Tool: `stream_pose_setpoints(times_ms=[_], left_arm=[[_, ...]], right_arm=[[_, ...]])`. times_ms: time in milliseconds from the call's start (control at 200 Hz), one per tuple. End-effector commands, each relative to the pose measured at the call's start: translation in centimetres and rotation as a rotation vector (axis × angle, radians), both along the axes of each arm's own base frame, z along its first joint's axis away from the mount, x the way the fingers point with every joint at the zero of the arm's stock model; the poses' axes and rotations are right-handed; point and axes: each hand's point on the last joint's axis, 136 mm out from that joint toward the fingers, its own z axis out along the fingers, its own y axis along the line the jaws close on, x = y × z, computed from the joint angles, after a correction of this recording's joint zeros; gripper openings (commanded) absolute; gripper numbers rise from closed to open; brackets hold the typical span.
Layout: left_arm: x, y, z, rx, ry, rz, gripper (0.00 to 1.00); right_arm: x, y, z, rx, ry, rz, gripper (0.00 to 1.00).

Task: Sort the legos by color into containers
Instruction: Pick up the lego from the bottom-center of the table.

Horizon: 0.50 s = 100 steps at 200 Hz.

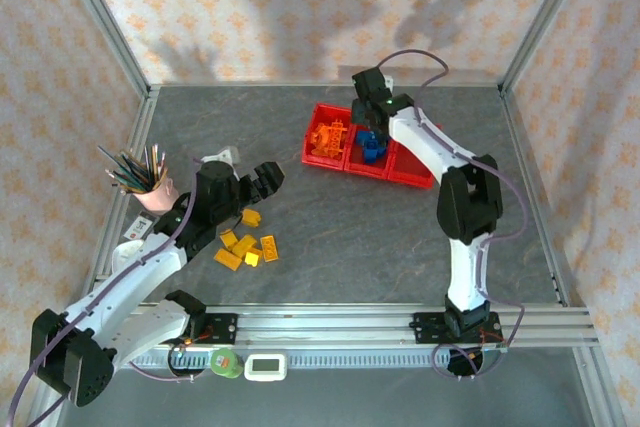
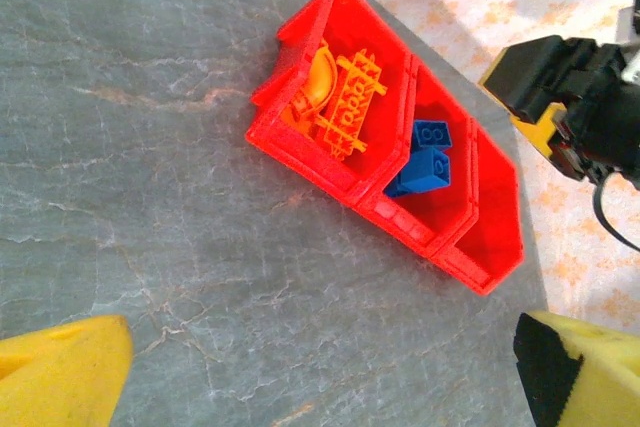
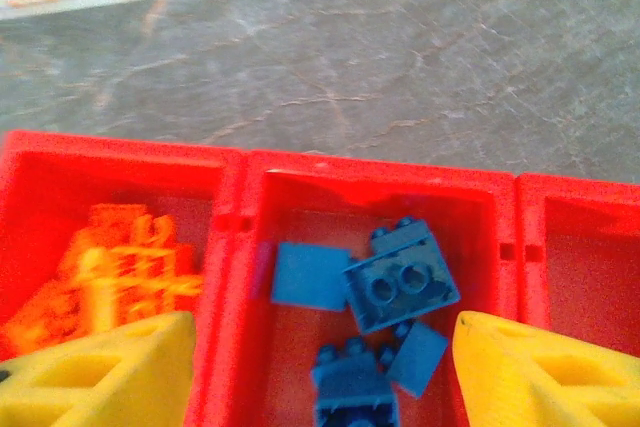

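Bright, even light falls from overhead and in front, so the arms throw broad, soft shadows up the back wall (image 1: pixel 300 7) and fainter ones on the grey tabletop (image 1: pixel 350 237). The overhead view is crisp. The right wrist view is soft: the blue bricks (image 3: pixel 400 282) are fuzzy and the orange bricks (image 3: pixel 110 267) glow into a smear. The right hand (image 3: pixel 325 347) has its yellow fingers (image 3: pixel 540 377) blurred near the lens. The red bins (image 2: pixel 300 152) look saturated, without hard glare.

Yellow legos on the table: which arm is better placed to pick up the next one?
Left. The left gripper sits open just beyond the yellow legos, on its own side. The right gripper is open over the middle bin of blue legos, across the table.
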Motion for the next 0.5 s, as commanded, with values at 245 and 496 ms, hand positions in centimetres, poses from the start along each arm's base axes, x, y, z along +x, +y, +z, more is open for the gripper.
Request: stream_pose_setpoints(times_ms=[245, 496], left_arm=[[-2.0, 3.6, 1.2, 0.058, -0.027, 0.121, 0.99], [-4.5, 5.5, -0.7, 0.05, 0.02, 0.182, 0.99]], right_arm=[[-9.4, 8.6, 2.5, 0.093, -0.025, 0.254, 0.75], [-16.2, 14.8, -0.6, 0.126, 0.059, 0.407, 0.79]])
